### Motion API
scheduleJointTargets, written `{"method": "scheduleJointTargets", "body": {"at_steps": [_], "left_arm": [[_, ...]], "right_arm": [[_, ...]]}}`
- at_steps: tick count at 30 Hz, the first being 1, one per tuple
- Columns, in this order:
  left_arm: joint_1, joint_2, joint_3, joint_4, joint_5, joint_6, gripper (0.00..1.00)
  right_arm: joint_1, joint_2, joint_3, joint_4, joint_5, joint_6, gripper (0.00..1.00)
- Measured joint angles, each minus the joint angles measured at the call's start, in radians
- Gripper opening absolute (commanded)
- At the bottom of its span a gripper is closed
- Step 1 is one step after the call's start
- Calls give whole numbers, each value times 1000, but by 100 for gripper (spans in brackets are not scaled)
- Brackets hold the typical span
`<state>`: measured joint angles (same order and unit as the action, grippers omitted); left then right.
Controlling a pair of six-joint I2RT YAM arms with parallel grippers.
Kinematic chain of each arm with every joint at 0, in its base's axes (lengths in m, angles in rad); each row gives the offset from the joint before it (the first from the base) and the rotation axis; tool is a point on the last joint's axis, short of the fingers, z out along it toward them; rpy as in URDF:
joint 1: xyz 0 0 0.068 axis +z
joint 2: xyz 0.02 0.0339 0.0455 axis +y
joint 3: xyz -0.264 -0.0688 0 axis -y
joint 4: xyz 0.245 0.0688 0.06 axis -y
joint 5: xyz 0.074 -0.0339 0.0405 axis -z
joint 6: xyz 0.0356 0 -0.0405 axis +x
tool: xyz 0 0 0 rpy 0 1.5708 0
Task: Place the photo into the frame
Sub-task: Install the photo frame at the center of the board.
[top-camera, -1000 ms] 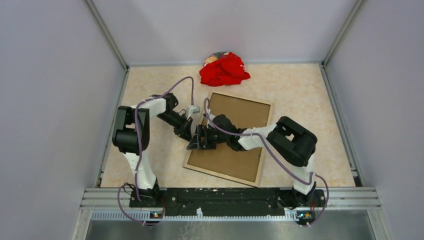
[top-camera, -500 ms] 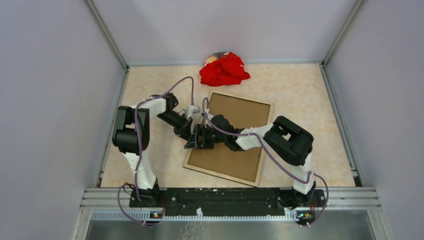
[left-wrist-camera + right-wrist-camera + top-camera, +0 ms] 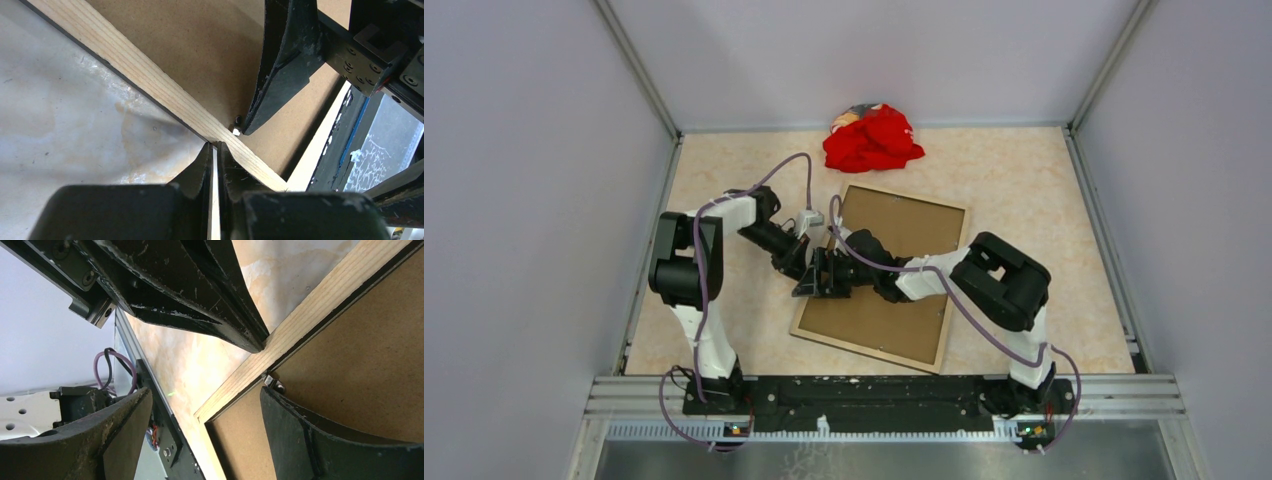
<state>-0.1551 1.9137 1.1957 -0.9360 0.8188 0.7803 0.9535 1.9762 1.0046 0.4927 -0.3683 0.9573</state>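
Centrally on the bench (image 3: 1044,190), the frame (image 3: 909,197) is laid face down and slightly askew, its pale wood-rimmed back uppermost. A brown hardboard backing sheet (image 3: 894,315) is seated inside the wooden rim; whether the photo lies beneath it cannot be told. The left gripper (image 3: 215,146) is set at the frame's left rail, its jaws clenched together with nothing seen between them and their tips pressed to the wood. The right gripper (image 3: 205,390) is placed opposite, its jaws released and spread wide across the same rail: one finger is held over the backing sheet beside a small metal tab (image 3: 272,382), the other off the frame. A crumpled red cloth (image 3: 873,138) is kept at the far edge.
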Motion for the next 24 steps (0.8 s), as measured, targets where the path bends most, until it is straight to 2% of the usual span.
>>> {"method": "scheduleJointTargets", "body": {"at_steps": [4,8,11,15,19,24], "left_arm": [[0,0,4,-5,-1,3,10],[9,3,34,-17,2,6,17],[23,28,107,-16,24,-14,24],[38,103,228,15,62,-87,27],[43,210,341,63,99,-170,27],[43,315,442,75,146,-232,27]], "right_arm": [[-5,-7,-1,-8,-3,5,83],[-48,-88,-43,-63,-19,-8,84],[-141,-195,-71,-124,-23,-43,84],[-289,-279,-63,-151,-14,-109,83],[-365,-248,-19,-191,-11,-165,82],[-390,-97,97,-226,-25,-202,80]]}}
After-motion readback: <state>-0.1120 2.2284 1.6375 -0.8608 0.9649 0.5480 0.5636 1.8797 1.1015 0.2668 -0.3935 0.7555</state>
